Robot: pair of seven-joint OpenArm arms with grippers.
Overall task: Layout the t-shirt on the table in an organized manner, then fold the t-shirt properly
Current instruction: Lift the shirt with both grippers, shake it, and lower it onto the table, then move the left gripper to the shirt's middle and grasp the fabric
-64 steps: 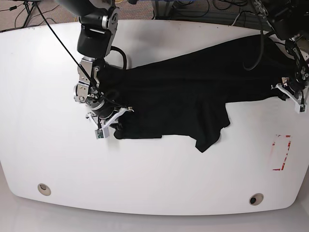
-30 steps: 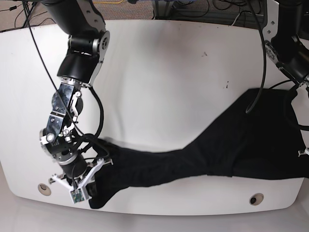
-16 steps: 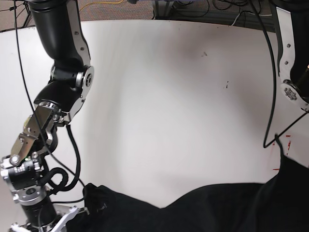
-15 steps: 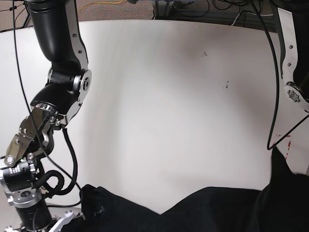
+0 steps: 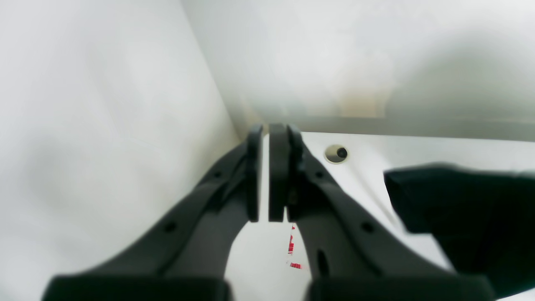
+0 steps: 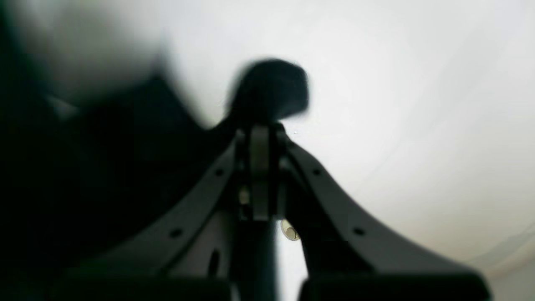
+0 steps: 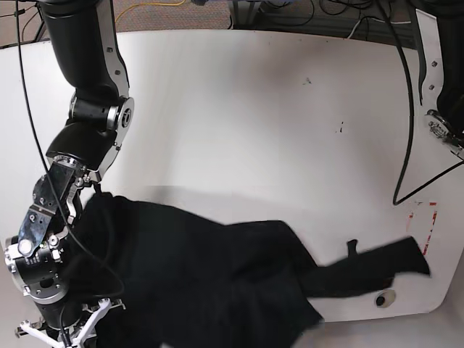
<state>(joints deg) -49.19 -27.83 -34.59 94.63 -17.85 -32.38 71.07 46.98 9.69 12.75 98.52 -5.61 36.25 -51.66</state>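
t-shirt (image 7: 196,268): black, over the tabletop (image 7: 239,109)
left gripper (image 5: 268,131): pressed together
right gripper (image 6: 262,131): pinching the t-shirt above the tabletop

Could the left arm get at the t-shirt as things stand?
Probably, but not without moving: the left gripper is shut and empty, and the t-shirt is off to the right in its wrist view. Nothing visible blocks the way, though the cloth's blur suggests a moving target.

Count on inspection: 2 robot arms (image 7: 87,138) (image 7: 432,65), 2 hands (image 5: 266,131) (image 6: 261,131), 1 black t-shirt (image 7: 196,268), 1 white tabletop (image 7: 239,116), 1 red tape marking (image 7: 429,228). Grommet holes (image 7: 385,298): 1 visible in each view.
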